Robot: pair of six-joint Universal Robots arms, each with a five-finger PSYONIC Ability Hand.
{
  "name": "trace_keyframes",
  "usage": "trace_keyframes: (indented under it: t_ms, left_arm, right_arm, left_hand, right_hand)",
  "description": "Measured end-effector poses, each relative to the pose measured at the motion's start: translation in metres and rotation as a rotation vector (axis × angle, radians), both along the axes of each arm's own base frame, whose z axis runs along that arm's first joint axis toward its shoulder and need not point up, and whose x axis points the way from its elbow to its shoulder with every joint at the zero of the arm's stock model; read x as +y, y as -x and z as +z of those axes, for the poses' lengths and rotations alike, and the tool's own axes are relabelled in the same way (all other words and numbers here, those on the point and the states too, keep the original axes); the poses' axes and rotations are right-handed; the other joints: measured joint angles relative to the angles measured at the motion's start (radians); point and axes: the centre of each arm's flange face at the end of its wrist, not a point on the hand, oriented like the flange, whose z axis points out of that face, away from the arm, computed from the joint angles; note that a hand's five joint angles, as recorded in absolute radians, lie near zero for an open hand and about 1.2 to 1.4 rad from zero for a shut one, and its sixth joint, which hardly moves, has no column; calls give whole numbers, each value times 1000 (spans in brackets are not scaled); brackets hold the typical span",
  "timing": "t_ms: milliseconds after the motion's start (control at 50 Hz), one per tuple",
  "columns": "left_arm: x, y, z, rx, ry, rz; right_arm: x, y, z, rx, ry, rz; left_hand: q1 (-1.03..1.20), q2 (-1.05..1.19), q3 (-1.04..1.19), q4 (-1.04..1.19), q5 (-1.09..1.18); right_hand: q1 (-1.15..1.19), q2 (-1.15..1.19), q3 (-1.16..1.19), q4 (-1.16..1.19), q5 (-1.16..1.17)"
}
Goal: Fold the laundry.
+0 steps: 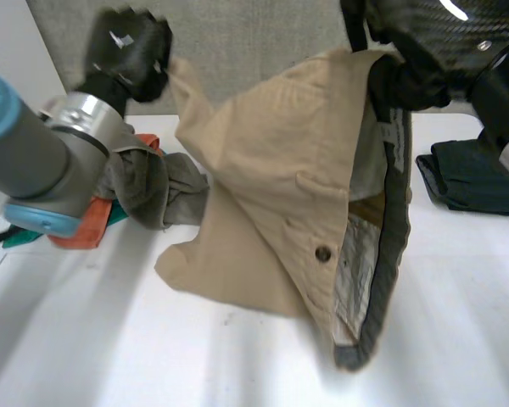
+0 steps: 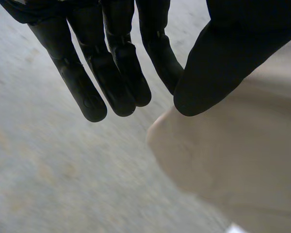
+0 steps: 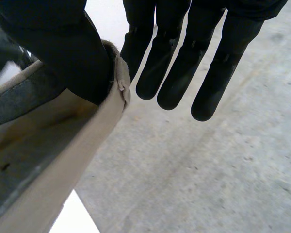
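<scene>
Beige trousers (image 1: 271, 186) hang spread between both hands, top edge running 9 to 3 o'clock, long axis dropping to 6 o'clock toward the counter (image 1: 110, 339); left hand (image 1: 127, 51) thumb-pinches the 10 o'clock corner, right hand (image 1: 403, 80) thumb-pinches the waistband (image 1: 395, 220) at 1 o'clock.

One tan garment (image 1: 271, 186), one dark folded garment (image 1: 479, 182), one heap of clothes (image 1: 153, 191).
</scene>
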Motion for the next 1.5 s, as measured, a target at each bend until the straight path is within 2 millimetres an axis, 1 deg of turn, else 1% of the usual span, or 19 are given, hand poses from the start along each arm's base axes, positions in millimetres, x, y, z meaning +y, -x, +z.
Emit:
trace_keyframes:
  t_ms: [120, 180, 240, 360, 420, 600, 700, 760, 880, 1060, 1160, 1180, 1220, 1240, 1260, 1280, 1300, 1400, 1500]
  left_arm:
    - [45, -21, 75, 122, 132, -17]
    - [67, -28, 99, 167, 168, -46]
    - [79, -31, 104, 182, 159, -74]
    - [85, -32, 84, 166, 50, -97]
    - [91, -34, 86, 171, 44, -91]
    - [154, -62, 165, 261, 263, -74]
    - [164, -67, 178, 263, 268, -74]
    - [156, -63, 171, 249, 227, -72]
    - [112, -47, 131, 198, 80, -65]
    - [10, -5, 16, 100, -171, -55]
    - [-25, 13, -24, 77, -160, -54]
    - [-39, 21, -35, 74, -130, -53]
    - [-49, 27, -42, 76, -96, -53]
    - [-52, 29, -43, 78, -79, -53]
    - [-56, 32, -43, 83, -57, -53]
    - [-59, 35, -41, 89, -36, -53]
    - [-60, 36, -40, 92, -27, -52]
    - [-56, 39, -30, 111, -2, -42]
    - [-30, 34, -23, 104, -48, -31]
  right_arm:
    - [-18, 14, 12, -72, -18, -52]
    - [-22, 19, 17, -102, -26, -57]
    - [-23, 21, 17, -113, -33, -52]
    - [-24, 23, 18, -119, -37, -51]
    - [-24, 25, 22, -124, -23, -57]
    - [-13, 35, 67, -189, 98, -93]
    - [-12, 40, 78, -213, 109, -132]
    - [-19, 40, 74, -210, 85, -152]
    - [-62, 32, 36, -160, -49, -193]
    - [-149, 9, -67, -64, -292, -245]
    - [-184, 0, -104, -67, -297, -295]
    - [-201, -3, -120, -77, -281, -323]
    - [-214, -7, -133, -89, -261, -345]
    - [-220, -8, -138, -93, -252, -354]
    - [-227, -9, -143, -95, -243, -363]
    - [-231, -11, -147, -95, -235, -370]
    - [-234, -11, -149, -93, -232, -374]
    - [-235, -11, -148, -47, -240, -384]
    - [-211, -4, -136, 69, -267, -363]
  left_hand:
    - [0, 2, 3, 0, 0]
    - [0, 2, 3, 0, 0]
    - [0, 2, 3, 0, 0]
    - [0, 2, 4, 0, 0]
    - [0, 3, 4, 1, 0]
    - [0, 3, 4, 4, 0]
    - [0, 3, 4, 4, 0]
    - [0, 3, 4, 4, 0]
    - [0, 3, 4, 4, 0]
    - [0, 3, 5, 4, 0]
    - [0, 4, 5, 5, 0]
    - [-79, -80, -61, -62, -63]
    - [-342, -319, -294, -299, -281]
    - [-342, -319, -294, -299, -281]
    - [-819, -753, -717, -735, -704]
    - [-819, -753, -717, -735, -704]
    - [-974, -942, -921, -940, -884]
    - [-983, -990, -976, -994, -919]
    - [-983, -990, -976, -994, -919]
  right_hand:
    - [0, 0, 0, 0, 0]
    - [0, 0, 0, 0, 0]
    - [0, 0, 0, 0, 0]
    - [0, 0, 0, 0, 0]
    - [0, 0, 0, 0, 0]
    - [0, 0, 1, 0, 0]
    - [0, 0, 4, 0, 0]
    - [0, 0, 4, 0, 0]
    - [0, 0, 4, 0, 0]
    - [0, 0, 4, 0, 0]
    - [0, 1, 4, 1, 0]
    - [-73, -115, -122, -129, -74]
    - [-303, -358, -362, -368, -325]
    - [-462, -522, -521, -528, -492]
    - [-653, -714, -691, -697, -672]
    - [-768, -828, -823, -831, -803]
    - [-860, -915, -917, -924, -884]
    - [-899, -958, -974, -981, -924]
    - [-899, -958, -974, -981, -924]
